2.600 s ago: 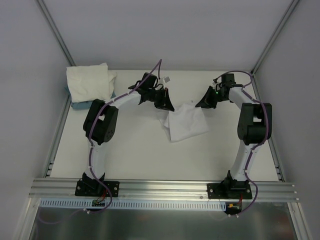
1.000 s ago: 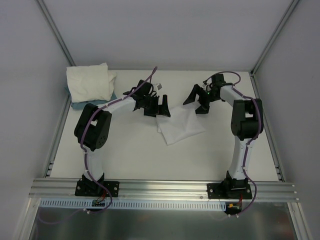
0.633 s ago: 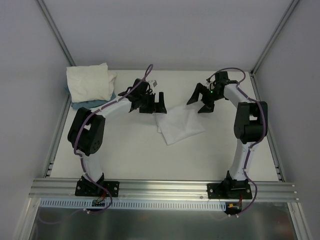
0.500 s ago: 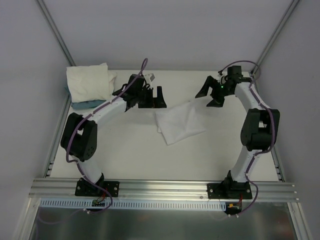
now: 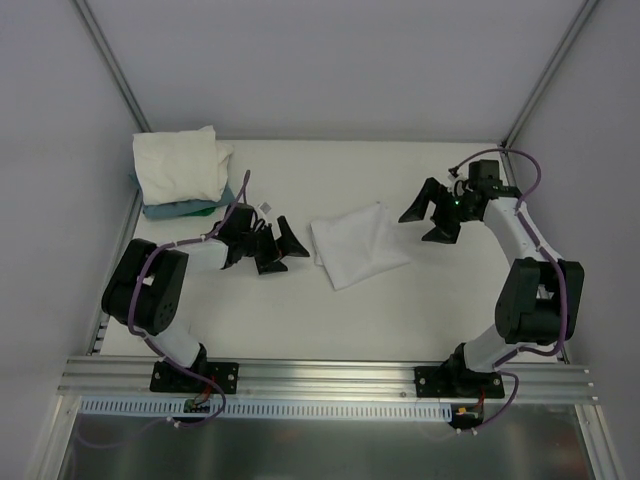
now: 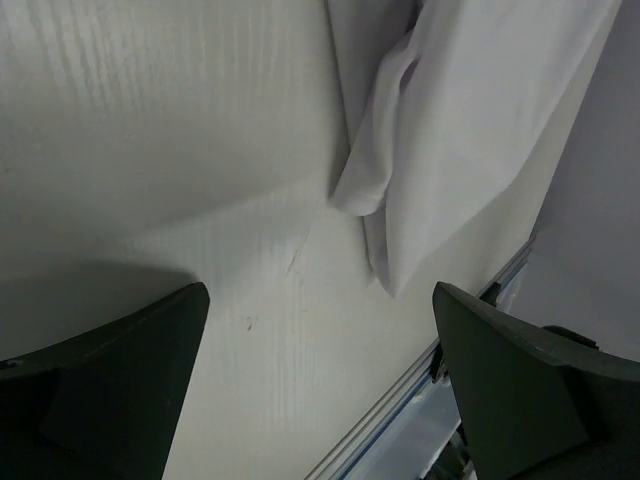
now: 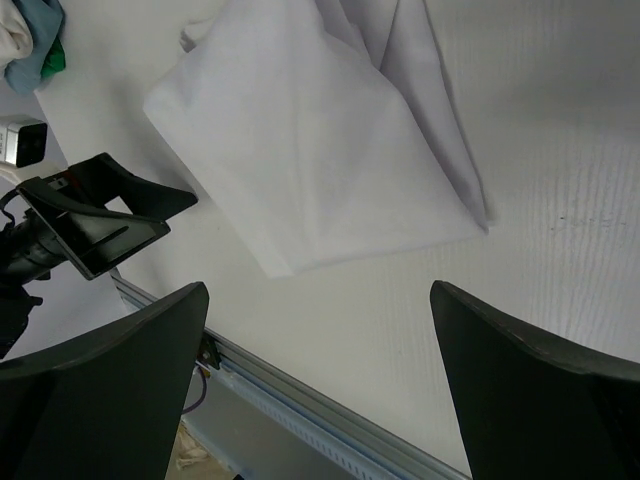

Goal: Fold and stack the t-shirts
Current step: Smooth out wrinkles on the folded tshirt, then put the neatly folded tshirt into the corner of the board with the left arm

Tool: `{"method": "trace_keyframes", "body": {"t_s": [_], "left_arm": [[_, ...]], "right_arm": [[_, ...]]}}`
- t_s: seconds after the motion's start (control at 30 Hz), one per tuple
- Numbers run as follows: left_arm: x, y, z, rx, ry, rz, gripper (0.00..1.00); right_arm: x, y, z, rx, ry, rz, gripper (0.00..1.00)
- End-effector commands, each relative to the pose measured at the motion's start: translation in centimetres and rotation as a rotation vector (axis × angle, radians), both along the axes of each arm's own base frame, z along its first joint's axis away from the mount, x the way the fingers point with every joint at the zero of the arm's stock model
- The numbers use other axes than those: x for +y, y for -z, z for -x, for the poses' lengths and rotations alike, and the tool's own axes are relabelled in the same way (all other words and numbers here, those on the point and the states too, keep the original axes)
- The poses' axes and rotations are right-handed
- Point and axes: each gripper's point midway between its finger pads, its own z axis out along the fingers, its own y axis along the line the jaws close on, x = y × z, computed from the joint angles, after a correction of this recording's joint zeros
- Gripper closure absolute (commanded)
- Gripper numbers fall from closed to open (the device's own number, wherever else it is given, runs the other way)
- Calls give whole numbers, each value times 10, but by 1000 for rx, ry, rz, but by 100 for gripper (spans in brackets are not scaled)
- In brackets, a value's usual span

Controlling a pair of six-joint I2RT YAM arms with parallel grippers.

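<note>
Robot lab test cell. A white desk (image 5: 260, 320) is boxed in by plain grey panel walls (image 5: 320, 70) with bare aluminium corner posts (image 5: 112, 65). A slotted aluminium rail (image 5: 330, 378) along the near edge has the left arm base (image 5: 193, 376) and right arm base (image 5: 465, 380) bolted on, with a white slotted wiring strip (image 5: 300, 408) beneath it.

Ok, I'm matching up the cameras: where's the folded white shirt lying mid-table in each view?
Top view: folded shirt at centre.
Left wrist: folded shirt at upper right.
Right wrist: folded shirt at upper middle.
Shared landmark: the metal rail along the near edge.
</note>
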Motion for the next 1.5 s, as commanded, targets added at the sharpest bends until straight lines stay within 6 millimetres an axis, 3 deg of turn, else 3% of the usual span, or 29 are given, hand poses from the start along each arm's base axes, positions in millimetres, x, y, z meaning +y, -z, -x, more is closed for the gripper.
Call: {"method": "trace_keyframes", "body": {"t_s": [0.0,0.2,0.23,0.53,0.77,0.97,1.1,1.47], "left_arm": [[-11,-28,-14,-97,-29,115,1],[-12,-2,-11,-44,-100,151,2],[-18,-1,-17,-53,-104,153,1],[-47,19,-17,-11,-55,136,1],[-55,23,-20,3,-38,135,2],[-54,27,-19,12,-42,123,1],[-55,31,-19,29,-43,101,1],[-82,41,-20,65,25,84,1]], "right_arm": [[6,-19,5,-52,-18,-34,1],[12,-16,9,-32,-36,-39,0],[26,-13,10,-20,-68,-45,0],[65,-11,2,7,-136,-111,1],[91,14,2,78,-191,-154,1],[115,55,-2,185,-246,-168,1],[119,70,-4,217,-253,-163,0],[120,67,-10,208,-260,-156,0]]}}
